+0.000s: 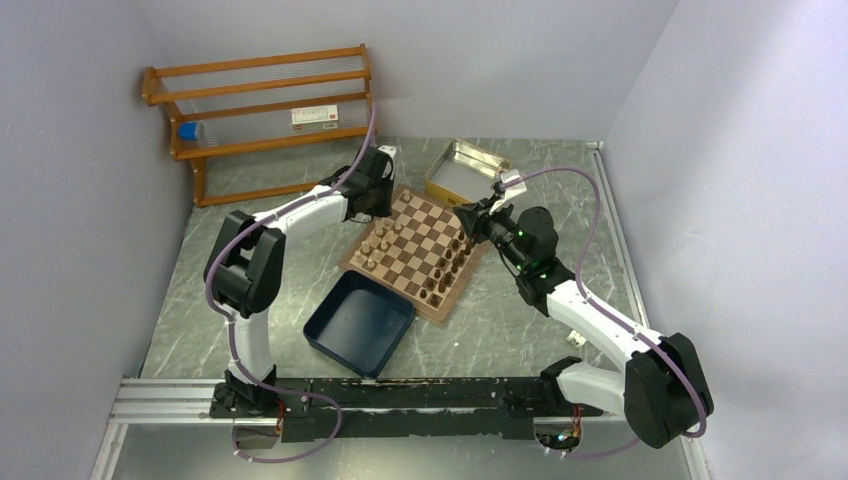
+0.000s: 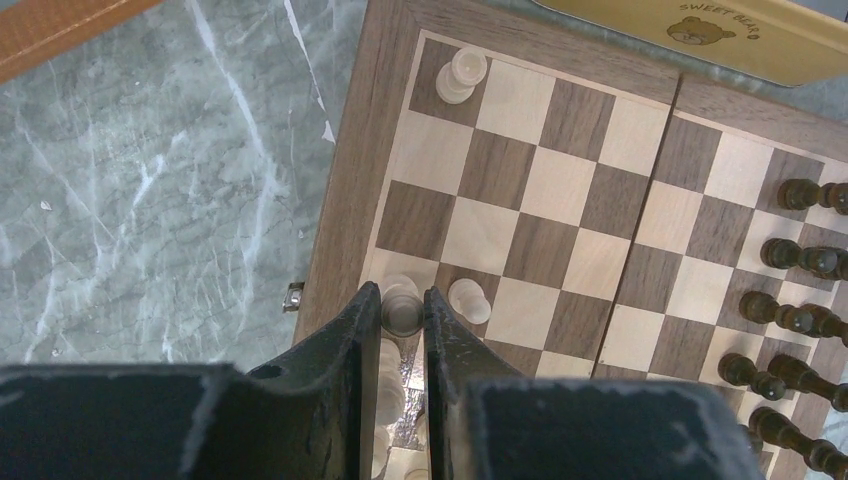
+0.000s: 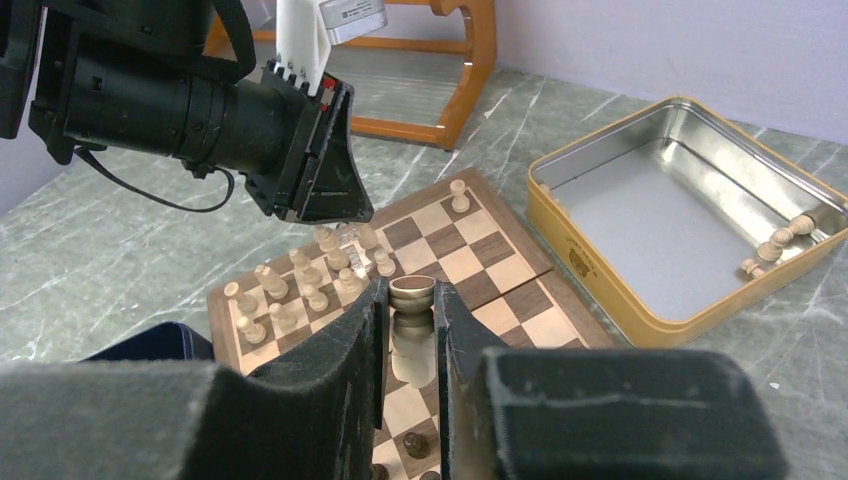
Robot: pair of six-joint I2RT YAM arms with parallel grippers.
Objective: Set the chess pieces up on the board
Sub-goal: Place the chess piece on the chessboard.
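**pawnpusher:** So the left gripper (image 2: pixel 400 300) has its fingers closed tight on a light piece (image 2: pixel 402 312) at the left edge row of the board (image 2: pixel 560 185). What's the clean way for it to finish?

**rook_fan:** Probably seat the base flat inside its square, then let go and lift straight up, so the neighbouring pawn (image 2: pixel 468 298) isn't clipped. The right gripper (image 3: pixel 411 305) is pinching a second piece (image 3: pixel 411 292) over mid-board, so it's best if that arm waits. Stray light pieces (image 3: pixel 780 240) lie in the tin (image 3: pixel 600 300), far right.
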